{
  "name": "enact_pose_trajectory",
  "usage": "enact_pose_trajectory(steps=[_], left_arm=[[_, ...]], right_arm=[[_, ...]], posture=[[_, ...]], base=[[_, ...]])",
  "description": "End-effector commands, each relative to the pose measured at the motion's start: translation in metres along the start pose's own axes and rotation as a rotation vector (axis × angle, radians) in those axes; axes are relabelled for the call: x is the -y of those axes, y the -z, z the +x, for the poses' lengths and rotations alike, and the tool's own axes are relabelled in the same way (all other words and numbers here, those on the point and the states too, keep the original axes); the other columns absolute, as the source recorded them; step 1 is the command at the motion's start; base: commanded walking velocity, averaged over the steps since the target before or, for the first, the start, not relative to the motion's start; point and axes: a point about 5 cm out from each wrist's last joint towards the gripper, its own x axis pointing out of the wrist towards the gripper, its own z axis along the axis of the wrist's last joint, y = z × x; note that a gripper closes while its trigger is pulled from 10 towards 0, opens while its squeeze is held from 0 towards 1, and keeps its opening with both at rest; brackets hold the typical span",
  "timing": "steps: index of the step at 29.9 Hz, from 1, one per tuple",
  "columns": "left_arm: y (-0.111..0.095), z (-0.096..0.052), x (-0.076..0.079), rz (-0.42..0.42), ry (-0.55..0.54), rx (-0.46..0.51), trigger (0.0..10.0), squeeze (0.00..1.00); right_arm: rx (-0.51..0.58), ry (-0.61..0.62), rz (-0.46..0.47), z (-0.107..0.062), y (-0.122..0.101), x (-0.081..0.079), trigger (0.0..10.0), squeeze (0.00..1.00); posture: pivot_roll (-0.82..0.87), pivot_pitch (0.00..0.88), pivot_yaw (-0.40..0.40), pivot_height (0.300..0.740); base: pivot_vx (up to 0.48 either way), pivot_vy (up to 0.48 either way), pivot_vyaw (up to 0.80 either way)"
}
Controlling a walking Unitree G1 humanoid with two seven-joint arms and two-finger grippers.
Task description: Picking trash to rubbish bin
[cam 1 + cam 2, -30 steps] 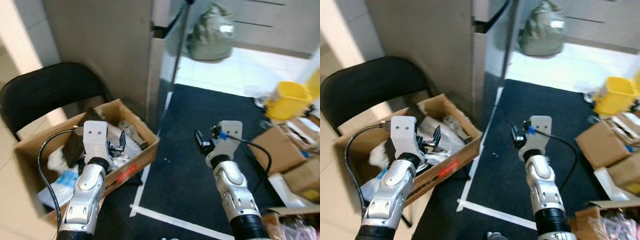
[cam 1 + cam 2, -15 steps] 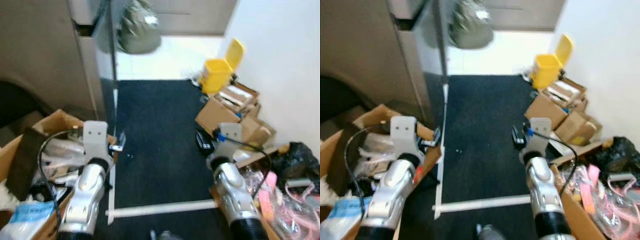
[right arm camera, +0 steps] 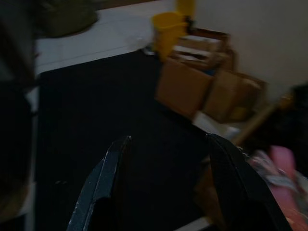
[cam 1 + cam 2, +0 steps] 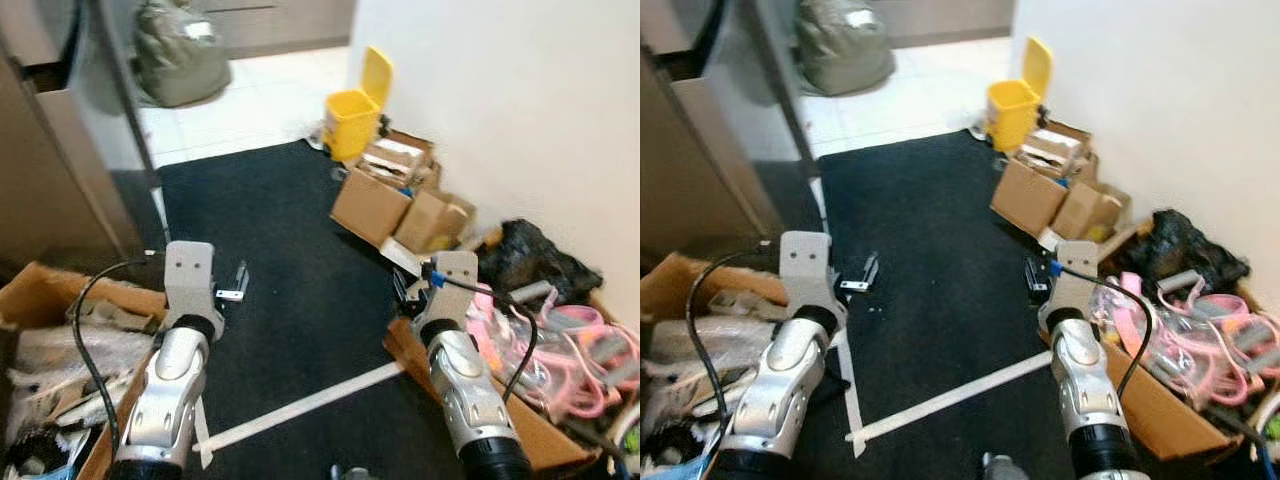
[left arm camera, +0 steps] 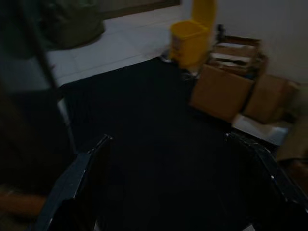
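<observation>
A black mat (image 4: 270, 250) covers the middle of the head views, with pale tiles (image 4: 250, 100) beyond it at the top. The yellow bin (image 4: 356, 108), lid up, stands at the upper centre against the white wall (image 4: 500, 100), at the far corner of the mat. Just below it along the wall sit cardboard boxes (image 4: 385, 205). A grey-green bag (image 4: 180, 62) lies on the tiles at the upper left.

The left gripper (image 4: 237, 281) hangs over the mat in the lower left of centre; in the left wrist view its fingers (image 5: 79, 178) stand wide apart with nothing between them. Below it, at the lower left edge, an open box (image 4: 60, 350) holds crumpled white trash (image 4: 60, 345).

The right gripper (image 4: 402, 290) hangs in the lower right of centre, at the mat's edge; in the right wrist view its fingers (image 3: 103, 178) are spread wide and empty. Beside that arm at the lower right, another open box (image 4: 520, 430) holds pink straps (image 4: 550, 335), and a black bag (image 4: 525, 255) lies just above it against the wall. A white tape strip (image 4: 300, 405) crosses the mat near the bottom.
</observation>
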Motion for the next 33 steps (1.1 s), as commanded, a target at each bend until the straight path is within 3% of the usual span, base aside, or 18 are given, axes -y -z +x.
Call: enact_pose_trajectory(steps=[1, 5, 33], left_arm=[[0.0070, 0.0000, -0.0027, -0.003, -0.016, -0.045, 10.0, 0.00], [0.0089, 0.0004, -0.0032, 0.000, -0.025, -0.065, 10.0, 0.00], [0.0115, -0.0012, -0.0058, 0.060, -0.016, -0.077, 10.0, 0.00]], right_arm=[[-0.020, 0.041, 0.026, -0.0023, 0.0044, 0.0061, 10.0, 0.00], [-0.034, 0.048, 0.060, -0.0013, 0.0042, 0.0054, 10.0, 0.00], [-0.067, 0.029, 0.040, -0.0051, 0.0116, -0.0020, 10.0, 0.00]], posture=[[0.03, 0.151, 0.000, 0.740], [0.04, 0.148, -0.001, 0.740], [0.04, 0.133, -0.006, 0.740]], base=[[0.000, 0.000, -0.80], [0.000, 0.000, -0.80], [0.000, 0.000, -0.80]])
